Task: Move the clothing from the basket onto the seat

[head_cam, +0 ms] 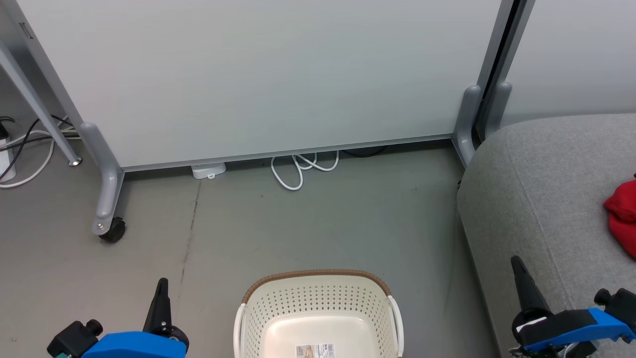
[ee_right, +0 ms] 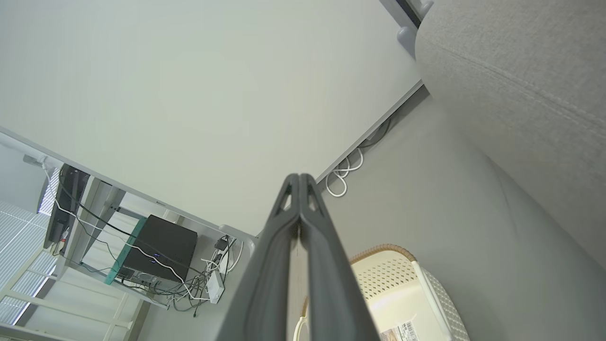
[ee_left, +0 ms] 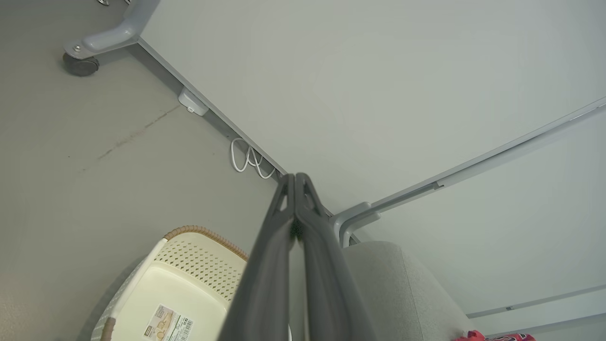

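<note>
Head view: red clothing [head_cam: 623,216] lies on the seat [head_cam: 536,189] at right edge, above the clenched right gripper [head_cam: 521,278]; the left gripper [head_cam: 160,298], likewise clenched, flanks the basket [head_cam: 318,274].

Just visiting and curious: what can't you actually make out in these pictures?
- Red clothing: head view, cut off by the right edge; print and number of pieces unclear.
- Basket: head view, near part cut off by the bottom edge.
- Label in the basket: too small to read in any view.
</note>
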